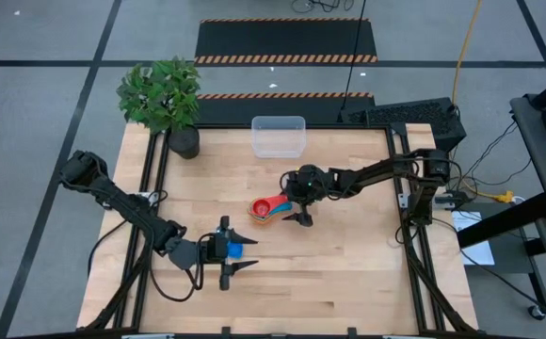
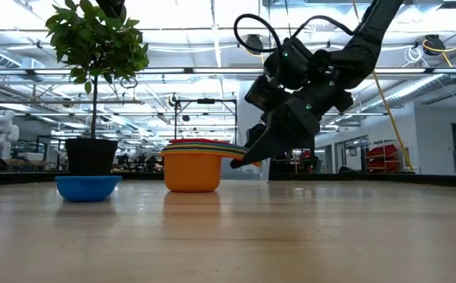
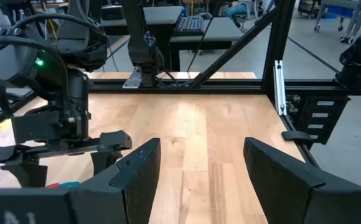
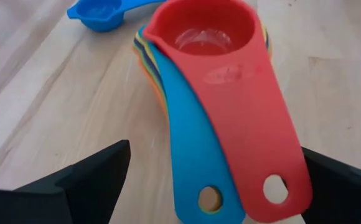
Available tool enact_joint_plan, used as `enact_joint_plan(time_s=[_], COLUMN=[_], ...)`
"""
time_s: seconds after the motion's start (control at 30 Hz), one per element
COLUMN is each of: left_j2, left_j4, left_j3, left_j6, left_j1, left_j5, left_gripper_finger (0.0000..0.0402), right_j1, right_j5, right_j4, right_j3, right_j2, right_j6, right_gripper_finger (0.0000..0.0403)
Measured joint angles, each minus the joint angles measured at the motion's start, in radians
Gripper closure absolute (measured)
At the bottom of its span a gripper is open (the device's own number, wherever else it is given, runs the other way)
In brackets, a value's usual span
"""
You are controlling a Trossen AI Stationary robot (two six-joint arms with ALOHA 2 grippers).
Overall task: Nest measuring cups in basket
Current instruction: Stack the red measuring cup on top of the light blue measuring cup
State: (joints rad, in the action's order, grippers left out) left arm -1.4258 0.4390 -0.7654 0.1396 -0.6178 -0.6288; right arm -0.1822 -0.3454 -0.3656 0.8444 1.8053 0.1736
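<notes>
Nested measuring cups (image 1: 267, 209) just left of the spread right gripper (image 1: 301, 209), handles toward it; basket (image 1: 279, 137) farther; left gripper (image 1: 236, 263) spread, probably idle.

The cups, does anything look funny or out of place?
Yes. One blue cup sits alone by the left gripper, apart from the nested stack near the right gripper. The basket holds no cups.

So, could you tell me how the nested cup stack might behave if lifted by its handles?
The nested cup stack looks like light, stiff plastic. Its handles fan apart, so gripping one may leave the others behind. The right end effector is open around them.
</notes>
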Motion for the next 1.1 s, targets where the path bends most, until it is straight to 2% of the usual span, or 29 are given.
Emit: enact_joint_plan(time_s=[0.2,0.63,1.1], left_j2=[0.0,0.0,0.0], left_j4=[-0.001,-0.001,-0.002], left_j3=[0.0,0.0,0.0], left_j6=[-0.004,-0.005,-0.005], left_j1=[0.0,0.0,0.0], left_j5=[0.0,0.0,0.0], left_gripper_finger=[0.0167,0.0167,0.0167], right_j1=[0.0,0.0,0.0], right_j5=[0.0,0.001,0.003], right_j4=[0.003,0.0,-0.001], right_j3=[0.0,0.0,0.0], right_j2=[0.0,0.0,-0.001], right_j6=[0.026,0.057,0.051], right_gripper_finger=[0.0051,0.0181,0.026])
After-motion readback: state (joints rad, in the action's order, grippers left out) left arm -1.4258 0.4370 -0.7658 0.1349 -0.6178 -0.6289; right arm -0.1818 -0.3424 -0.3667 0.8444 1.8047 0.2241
